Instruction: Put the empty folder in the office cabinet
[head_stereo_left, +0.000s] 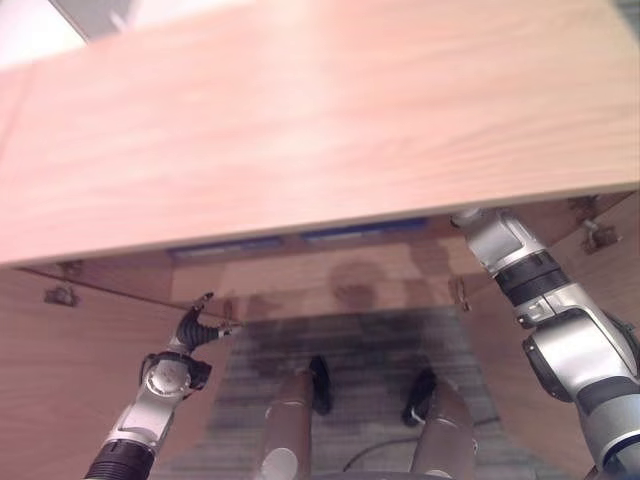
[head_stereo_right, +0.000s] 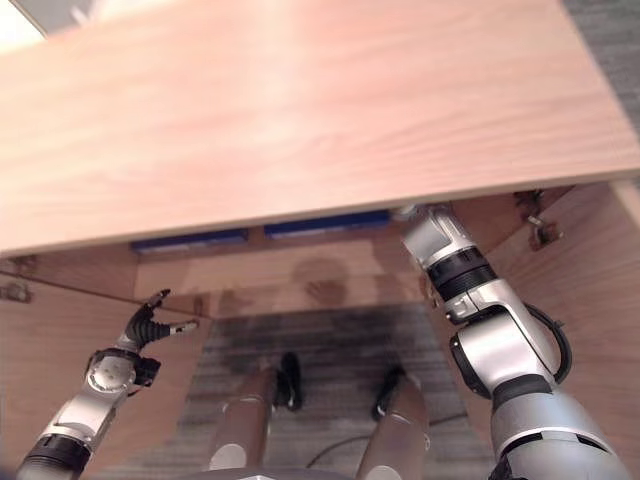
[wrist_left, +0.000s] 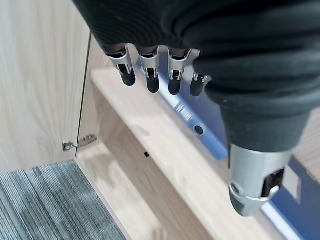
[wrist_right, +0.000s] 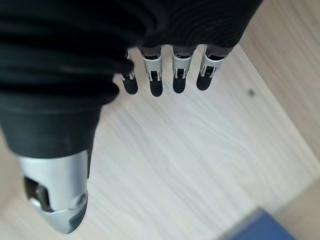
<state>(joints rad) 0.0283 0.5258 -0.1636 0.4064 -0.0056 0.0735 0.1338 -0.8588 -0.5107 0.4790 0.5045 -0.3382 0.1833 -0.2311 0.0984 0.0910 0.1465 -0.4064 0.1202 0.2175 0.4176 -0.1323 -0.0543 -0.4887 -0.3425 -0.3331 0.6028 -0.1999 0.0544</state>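
Note:
Two blue folders (head_stereo_left: 225, 247) (head_stereo_left: 360, 232) lie on the shelf just under the cabinet's wooden top (head_stereo_left: 300, 130). In the left wrist view one blue folder (wrist_left: 200, 130) lies flat on the shelf beyond my fingers. My left hand (head_stereo_left: 192, 330) hovers low by the left door, open and holding nothing. My right arm reaches under the cabinet top, which hides the hand from the eye views. In its wrist view my right hand (wrist_right: 156, 80) is open above the bare wooden shelf (wrist_right: 190, 160), with a blue folder corner (wrist_right: 260, 227) at the edge.
Both cabinet doors stand open, the left door (head_stereo_left: 60, 370) and the right door (head_stereo_right: 600, 300), with metal hinges (head_stereo_left: 62, 295) (head_stereo_left: 598, 236) showing. Grey striped carpet (head_stereo_left: 350, 350) lies in front of the cabinet. A lower shelf (wrist_left: 130, 200) shows under the folder shelf.

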